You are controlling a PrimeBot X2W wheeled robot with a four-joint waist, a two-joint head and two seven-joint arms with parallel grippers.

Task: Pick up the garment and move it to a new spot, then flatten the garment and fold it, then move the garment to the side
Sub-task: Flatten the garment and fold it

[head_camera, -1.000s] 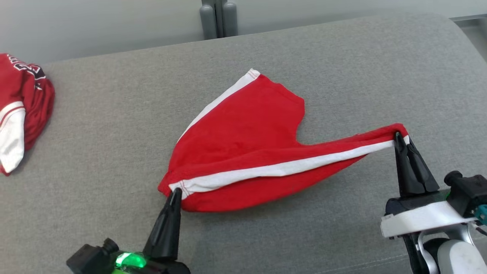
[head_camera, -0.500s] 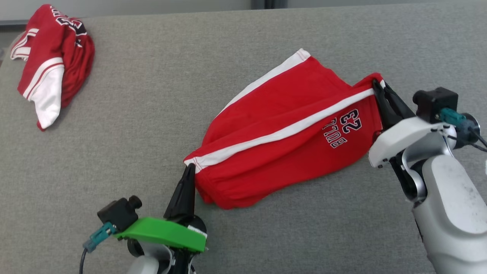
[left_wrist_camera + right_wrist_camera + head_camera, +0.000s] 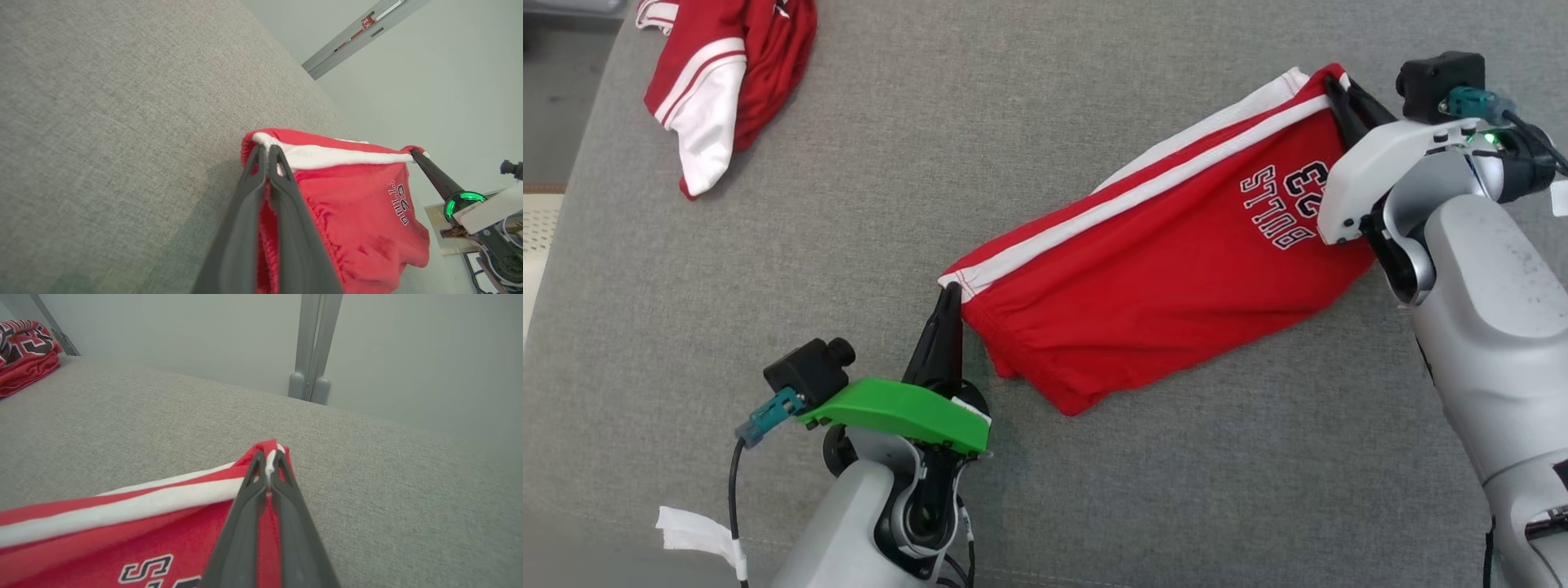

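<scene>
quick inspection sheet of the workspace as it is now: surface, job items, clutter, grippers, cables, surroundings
surface: grey woven fabric cushion, no stains seen.
job's things: red shorts with a white side stripe and BULLS 23 print, stretched between both grippers, body sagging toward the cushion.
clutter: crumpled red and white jersey at the far left corner, apart from the shorts.
grippers: left gripper shut on one end of the striped edge; right gripper shut on the other end.
cables: dark left wrist cable hangs from a teal plug, clear of the shorts; dark right wrist cable likewise.
surroundings: pale wall and grey post behind the cushion.
</scene>
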